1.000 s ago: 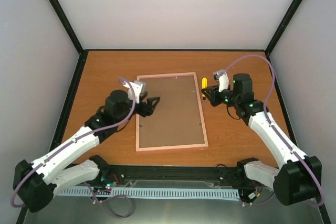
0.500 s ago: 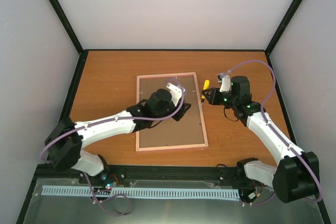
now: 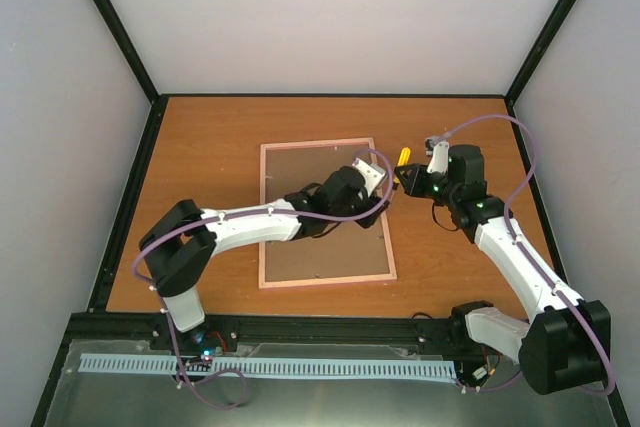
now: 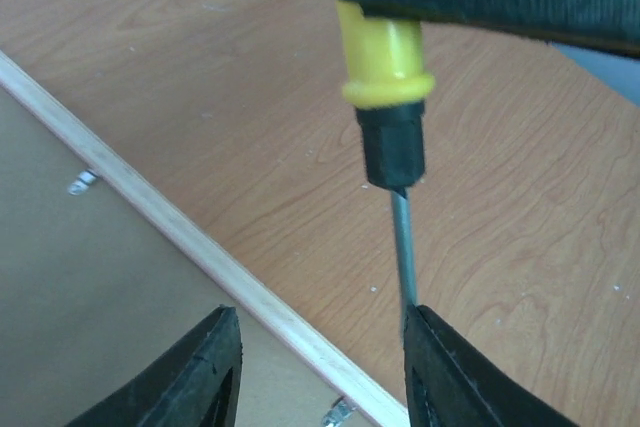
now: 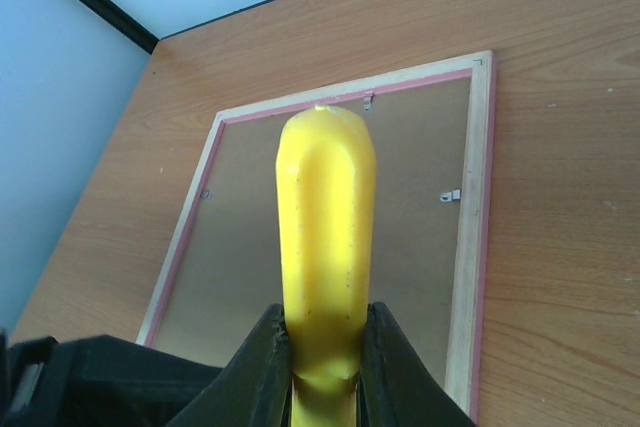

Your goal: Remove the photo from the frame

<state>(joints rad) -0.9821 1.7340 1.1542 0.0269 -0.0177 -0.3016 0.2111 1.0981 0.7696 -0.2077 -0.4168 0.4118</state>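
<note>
Top view: the frame [image 3: 325, 212] lies flat on the counter [image 3: 200, 147], back side up, with a thin pink border. The left arm reaches across it. The left hand [image 3: 386, 193] sits over the frame's right edge, and the right hand [image 3: 408, 177] is just beyond it, off the frame. Finger gaps are too small to read in this view. The photo is not visible in any view; only the brown backing board [image 5: 300, 147] shows.

Left wrist view adds the close-up. The left hand is released, jaws part open. Between them, above the fingertips, hangs the screwdriver [image 4: 385, 57], yellow handle up with a black collar. Its thin metal shaft [image 4: 403, 247] runs down to the inner side of the right-side finger [image 4: 445, 372], and the tip is hidden behind that finger. The frame's pale edge runs diagonally under the hand, board on its left and bare counter on its right. A metal clip [image 4: 82, 182] sits on the board left of the hand.

Right wrist view: the right hand is clenched on the screwdriver, fingers [image 5: 262, 367] pressed on both sides of the handle. The handle points out ahead of the hand, and the whole frame lies beyond it. Clips show on three sides of the frame.
</note>
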